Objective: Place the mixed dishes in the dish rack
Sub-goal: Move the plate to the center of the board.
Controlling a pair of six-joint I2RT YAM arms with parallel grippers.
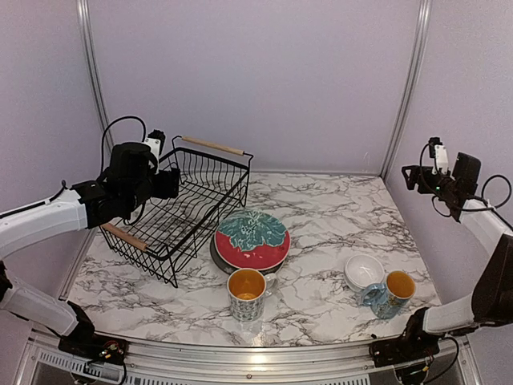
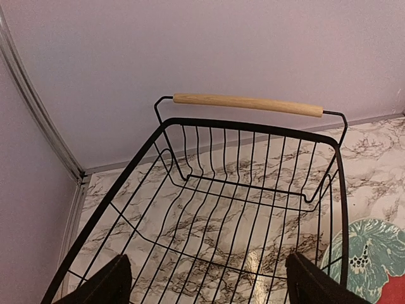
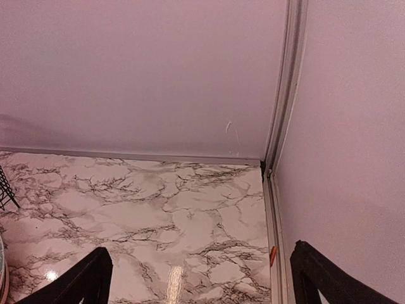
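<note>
The dish rack point(image 1: 210, 186), a black wire basket with wooden handles, stands empty at the left back of the marble table. My left gripper point(image 1: 166, 184) hovers open over its near-left part. In the left wrist view the rack point(image 2: 253, 128) fills the frame between the open gripper point(image 2: 205, 288) fingers. A red plate with a teal leaf point(image 1: 252, 238) lies on a dark plate point(image 1: 215, 253) beside the rack. Two orange-lined mugs point(image 1: 246, 293) point(image 1: 390, 293) and stacked white bowls point(image 1: 365, 269) sit near the front. My right gripper point(image 1: 412, 178) hangs open and empty at the far right, high above the table.
Purple walls with metal corner posts close the table in on three sides. The right wrist view shows the open right gripper point(image 3: 199, 278) over bare marble at the back right corner. The red plate's edge point(image 2: 373, 259) shows just right of the rack.
</note>
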